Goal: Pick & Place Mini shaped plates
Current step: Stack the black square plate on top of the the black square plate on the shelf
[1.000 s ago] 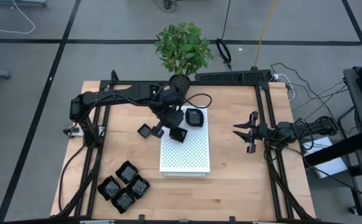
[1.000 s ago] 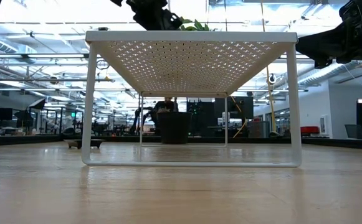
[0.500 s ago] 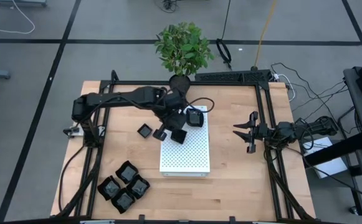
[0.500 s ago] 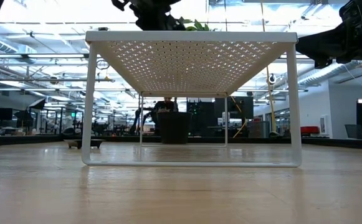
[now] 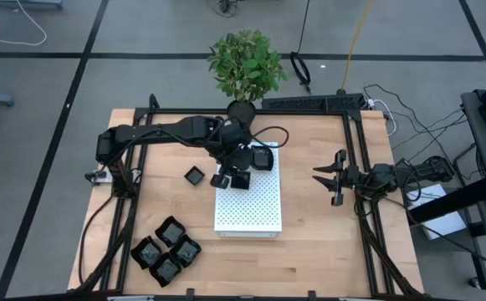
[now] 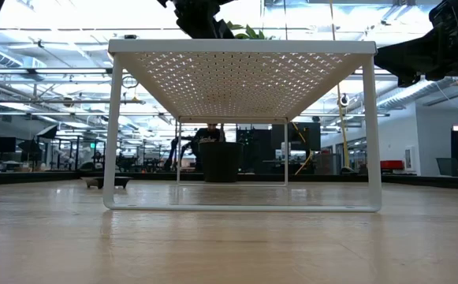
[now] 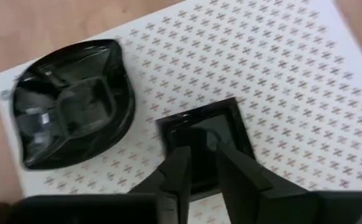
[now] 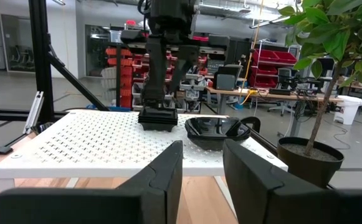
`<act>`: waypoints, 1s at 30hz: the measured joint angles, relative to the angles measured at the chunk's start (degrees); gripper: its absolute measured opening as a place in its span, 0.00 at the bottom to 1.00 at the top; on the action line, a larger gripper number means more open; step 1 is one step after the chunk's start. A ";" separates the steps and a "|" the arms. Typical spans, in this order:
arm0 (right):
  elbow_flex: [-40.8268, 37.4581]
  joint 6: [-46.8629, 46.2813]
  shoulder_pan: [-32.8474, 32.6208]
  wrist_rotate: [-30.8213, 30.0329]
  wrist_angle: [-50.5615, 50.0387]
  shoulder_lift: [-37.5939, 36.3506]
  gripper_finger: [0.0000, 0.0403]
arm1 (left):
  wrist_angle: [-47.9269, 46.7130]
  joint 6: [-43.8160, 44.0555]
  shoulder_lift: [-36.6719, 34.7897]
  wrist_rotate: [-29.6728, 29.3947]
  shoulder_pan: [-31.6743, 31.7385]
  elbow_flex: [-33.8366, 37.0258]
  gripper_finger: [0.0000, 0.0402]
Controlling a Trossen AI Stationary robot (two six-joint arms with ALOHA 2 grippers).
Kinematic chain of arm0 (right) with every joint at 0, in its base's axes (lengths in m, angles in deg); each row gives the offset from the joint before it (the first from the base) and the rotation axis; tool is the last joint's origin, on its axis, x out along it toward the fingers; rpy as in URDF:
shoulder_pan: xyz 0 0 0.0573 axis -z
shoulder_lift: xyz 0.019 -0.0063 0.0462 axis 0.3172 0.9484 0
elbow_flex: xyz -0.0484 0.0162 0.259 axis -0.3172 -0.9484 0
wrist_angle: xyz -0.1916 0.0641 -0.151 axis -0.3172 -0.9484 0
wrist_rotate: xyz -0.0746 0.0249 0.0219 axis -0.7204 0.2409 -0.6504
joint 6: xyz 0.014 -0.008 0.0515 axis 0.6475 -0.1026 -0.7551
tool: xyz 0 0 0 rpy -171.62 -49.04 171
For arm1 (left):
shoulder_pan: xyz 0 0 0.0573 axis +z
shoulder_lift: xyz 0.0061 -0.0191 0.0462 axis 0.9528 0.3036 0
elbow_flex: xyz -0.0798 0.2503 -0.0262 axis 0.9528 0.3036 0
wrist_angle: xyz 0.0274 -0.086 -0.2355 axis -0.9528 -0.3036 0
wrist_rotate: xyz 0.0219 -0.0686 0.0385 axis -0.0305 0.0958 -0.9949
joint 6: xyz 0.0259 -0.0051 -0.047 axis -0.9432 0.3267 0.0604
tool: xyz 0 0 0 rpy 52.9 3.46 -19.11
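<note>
A small square black plate (image 7: 233,127) sits flat on the white perforated board (image 5: 251,213), near its left edge (image 5: 243,181). My left gripper (image 7: 204,152) stands over this plate, its fingers close together. A larger wavy-edged black plate (image 7: 68,102) rests on the board's far part (image 5: 262,157). Another small black plate (image 5: 194,176) lies on the table left of the board. Several more are clustered at the table's near left (image 5: 166,249). My right gripper (image 5: 322,186) waits above the table's right side, open by a narrow gap (image 8: 202,149). My left gripper meets the small square plate at the near part of its hollow (image 7: 204,175), coming from above and pointing down, as the right wrist view shows (image 8: 157,111). Its own fingers (image 7: 182,163) hide the place of contact. The plate's base lies flat on the board.
The board is a raised shelf on thin legs (image 6: 114,142), with open room beneath it. A potted plant (image 5: 244,67) stands at the table's far edge behind the board. A black frame (image 5: 355,150) borders the table. Bare wood lies right of the board.
My left gripper has shifted a little toward the table's right, farther over the board's left part. The small square plate shows at the same place on the board throughout. The right arm has kept still.
</note>
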State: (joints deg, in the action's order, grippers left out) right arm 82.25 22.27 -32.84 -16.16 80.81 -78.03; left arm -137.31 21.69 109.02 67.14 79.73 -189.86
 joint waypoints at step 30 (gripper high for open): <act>0.00 0.00 0.00 0.00 0.01 0.02 0.25 | 18.07 53.26 -31.18 -24.41 1.19 49.81 0.30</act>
State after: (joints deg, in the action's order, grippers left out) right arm 82.25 22.27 -32.84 -16.16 80.81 -78.01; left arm -119.24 74.95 77.84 42.73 80.92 -140.05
